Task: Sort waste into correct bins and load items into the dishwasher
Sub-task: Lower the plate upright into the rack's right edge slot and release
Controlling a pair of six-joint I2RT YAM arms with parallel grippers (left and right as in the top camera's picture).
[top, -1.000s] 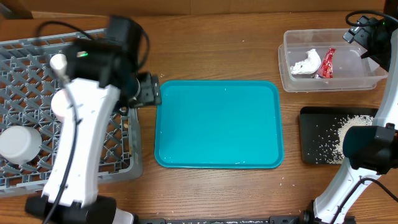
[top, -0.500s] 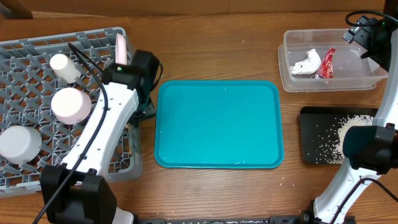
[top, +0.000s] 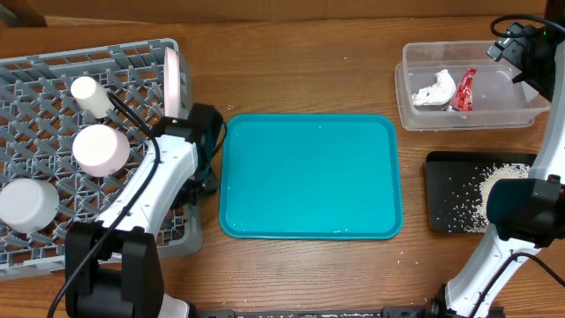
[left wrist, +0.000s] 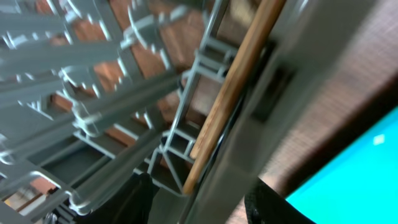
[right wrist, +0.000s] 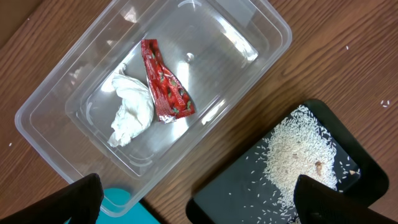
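At the left of the wooden table [top: 309, 71] we see the grey dish rack [top: 35, 66] holding a pink plate [top: 173, 79] standing on edge near its right side, a small white cup [top: 84, 89] and 2 larger round white pieces [top: 100, 150] [top: 25, 205], which we cannot identify from above. Our left gripper [left wrist: 205, 208] sits low at the rack's right wall, between the rack and the teal tray [top: 309, 177]. Its 2 dark fingers [left wrist: 140, 199] are about half open and hold nothing. The wrist view is blurred, but it shows the rack's grey wall and a wooden chopstick [left wrist: 233, 93] leaning along the lattice between them; we cannot tell whether either finger touches the rack. At the far right, our right gripper [right wrist: 202, 205] hangs above the 2 bins with its fingers [right wrist: 81, 199] wide apart and empty. The clear tub [right wrist: 50, 124] holds the crumpled white napkin [right wrist: 132, 112] and the red wrapper [right wrist: 165, 84], lying against each other. Just beside the tub, the black tray [right wrist: 230, 193] carries a heap of white rice crumbs [right wrist: 298, 155] with loose grains scattered around it.
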